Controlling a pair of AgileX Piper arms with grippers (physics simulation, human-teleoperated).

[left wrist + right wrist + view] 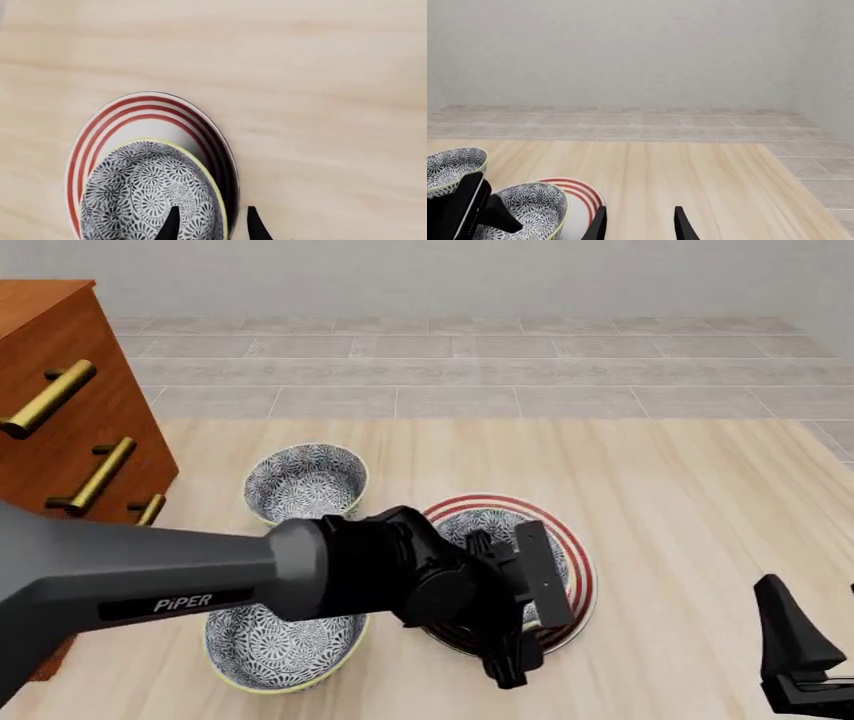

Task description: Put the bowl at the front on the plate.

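Observation:
The bowl, black-and-white patterned with a pale yellow-green rim, rests on the white plate with red rings. My left gripper is open, one finger inside the bowl and the other outside its rim. From the front, the left arm covers most of the bowl and part of the plate, and the left gripper hangs over the plate's near edge. My right gripper stands open and empty at the near right. From the right wrist, the right gripper faces the open table, with the bowl and plate off to its left.
Two look-alike bowls stand on the table left of the plate, one at the back and one near the front. A wooden drawer cabinet with brass handles stands at the far left. Tiled floor lies beyond the table's far edge.

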